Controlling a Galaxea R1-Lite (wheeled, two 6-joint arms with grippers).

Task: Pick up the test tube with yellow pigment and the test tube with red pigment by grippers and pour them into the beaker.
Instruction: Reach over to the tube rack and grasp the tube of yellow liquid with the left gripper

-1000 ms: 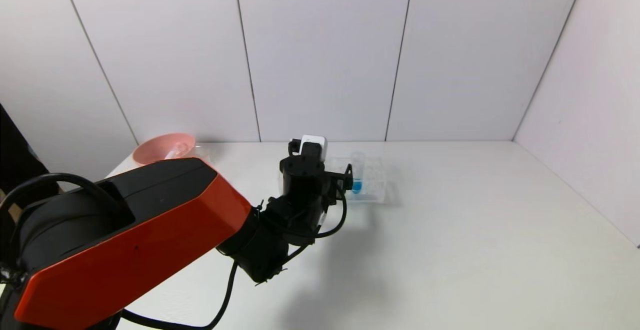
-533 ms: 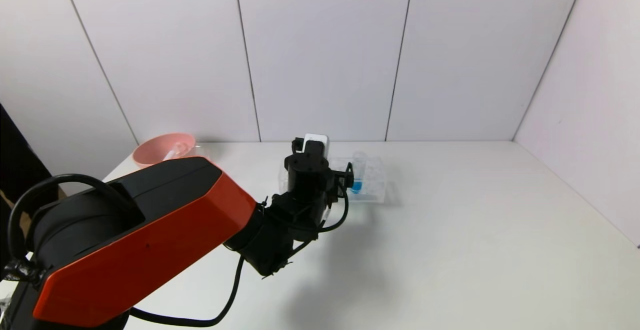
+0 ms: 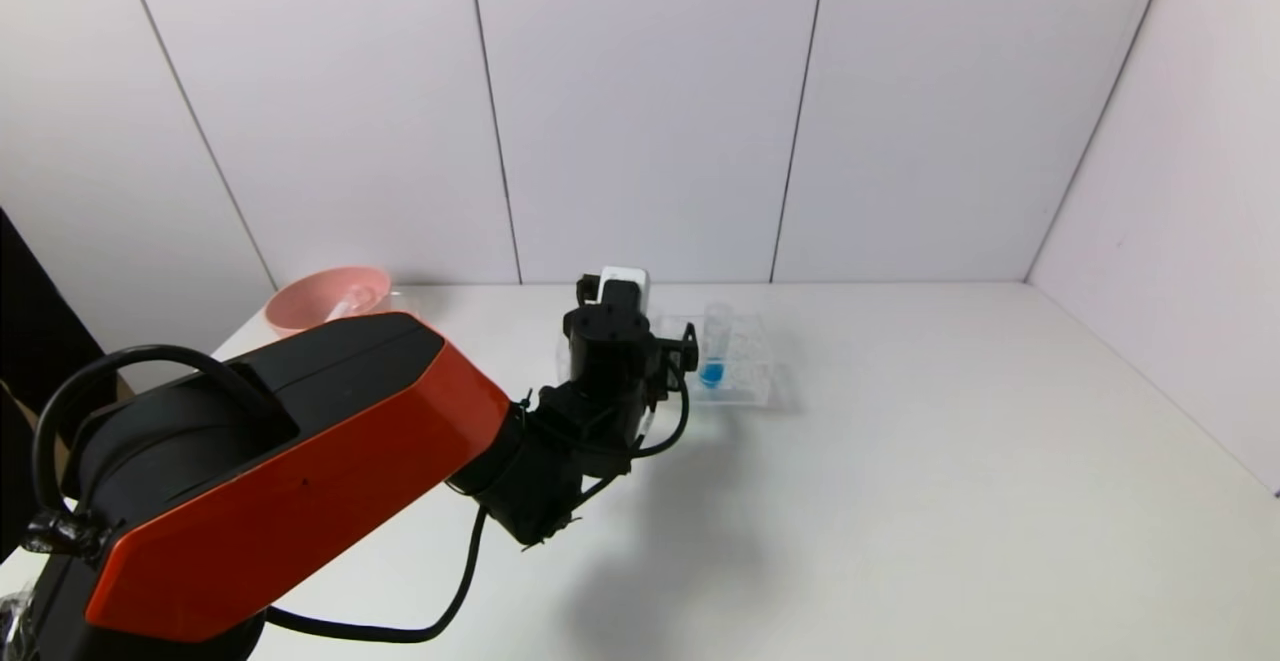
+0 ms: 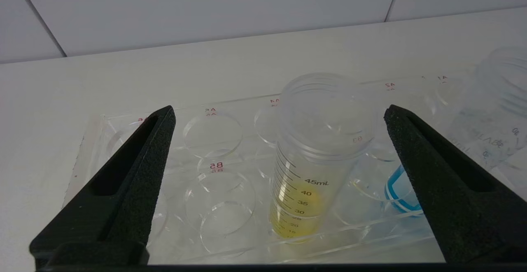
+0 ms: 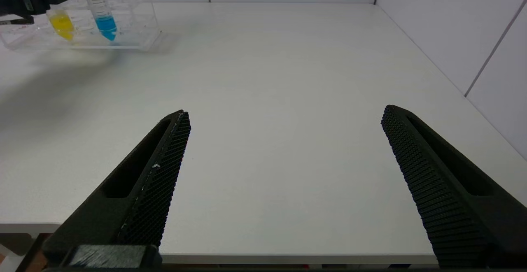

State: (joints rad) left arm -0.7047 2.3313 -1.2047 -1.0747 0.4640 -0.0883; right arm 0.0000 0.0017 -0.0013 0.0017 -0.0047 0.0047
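The left gripper (image 4: pixel 280 113) is held at the clear rack (image 4: pixel 94 140) on the far tabletop (image 3: pixel 900 461), jaws spread wide around the upright test tube with yellow pigment (image 4: pixel 313 156). The tube should be centred before closing, clear of the blue-tipped tube (image 4: pixel 401 191). The right gripper (image 5: pixel 284 117) is parked well away from the rack, jaws spread, empty.

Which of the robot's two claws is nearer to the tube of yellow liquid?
The left. The left claw is open at the rack, with the yellow tube between its fingers. The right claw is far off, open over bare table.
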